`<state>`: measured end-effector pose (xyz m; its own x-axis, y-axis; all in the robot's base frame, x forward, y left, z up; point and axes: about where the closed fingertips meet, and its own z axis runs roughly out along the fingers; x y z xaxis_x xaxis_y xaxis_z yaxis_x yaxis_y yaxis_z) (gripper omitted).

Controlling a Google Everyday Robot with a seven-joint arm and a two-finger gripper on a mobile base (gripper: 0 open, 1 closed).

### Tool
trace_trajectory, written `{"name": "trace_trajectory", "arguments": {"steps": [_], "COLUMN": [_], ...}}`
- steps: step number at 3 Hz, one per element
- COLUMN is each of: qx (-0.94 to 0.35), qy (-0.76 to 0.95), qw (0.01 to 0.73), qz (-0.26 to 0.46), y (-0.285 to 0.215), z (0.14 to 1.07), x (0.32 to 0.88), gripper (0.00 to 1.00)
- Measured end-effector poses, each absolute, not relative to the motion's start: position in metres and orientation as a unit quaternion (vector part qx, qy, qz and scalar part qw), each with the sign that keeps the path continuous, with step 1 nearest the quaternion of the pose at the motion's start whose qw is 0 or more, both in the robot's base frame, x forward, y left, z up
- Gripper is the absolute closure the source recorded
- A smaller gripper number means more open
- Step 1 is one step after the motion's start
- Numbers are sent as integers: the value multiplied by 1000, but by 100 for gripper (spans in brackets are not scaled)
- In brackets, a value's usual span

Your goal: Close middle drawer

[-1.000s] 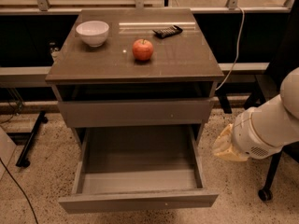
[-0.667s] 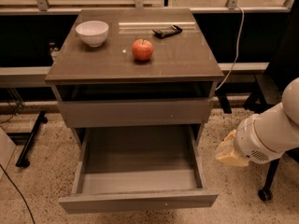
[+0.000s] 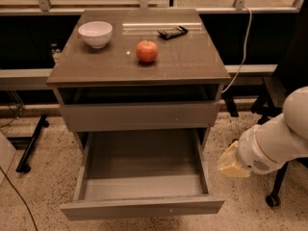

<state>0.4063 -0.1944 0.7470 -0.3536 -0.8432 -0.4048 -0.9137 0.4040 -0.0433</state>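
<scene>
The middle drawer (image 3: 142, 208) is pulled far out of the grey-brown cabinet. Its flat front with a tiny pale dot faces the camera, and its deep box (image 3: 144, 163) is empty. Above it, the topmost drawer front (image 3: 139, 115) sits nearly flush under the cabinet top. My gripper (image 3: 232, 163), pale yellow on a white arm (image 3: 276, 141), hangs to the right of the open drawer, level with its right side wall and apart from it.
On the cabinet top (image 3: 192, 61) stand a white bowl (image 3: 95, 33), a red apple (image 3: 147, 51) and a dark flat object (image 3: 173, 32). A cable (image 3: 245, 47) hangs at the right. A black stand foot (image 3: 29, 146) is at the left and a caster (image 3: 273, 200) at the right, on speckled floor.
My gripper and arm have moved downward beside the drawer. The drawer has not moved.
</scene>
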Motion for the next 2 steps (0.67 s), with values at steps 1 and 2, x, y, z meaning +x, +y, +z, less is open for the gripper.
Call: {"name": "trace_trajectory", "arguments": {"steps": [1, 2], "qx": [-517, -503], "qy": [825, 829], "qw": [181, 180], "qz": [140, 167], "y": [-184, -175], "z": [706, 678], "x": [397, 391], "gripper": [100, 100]}}
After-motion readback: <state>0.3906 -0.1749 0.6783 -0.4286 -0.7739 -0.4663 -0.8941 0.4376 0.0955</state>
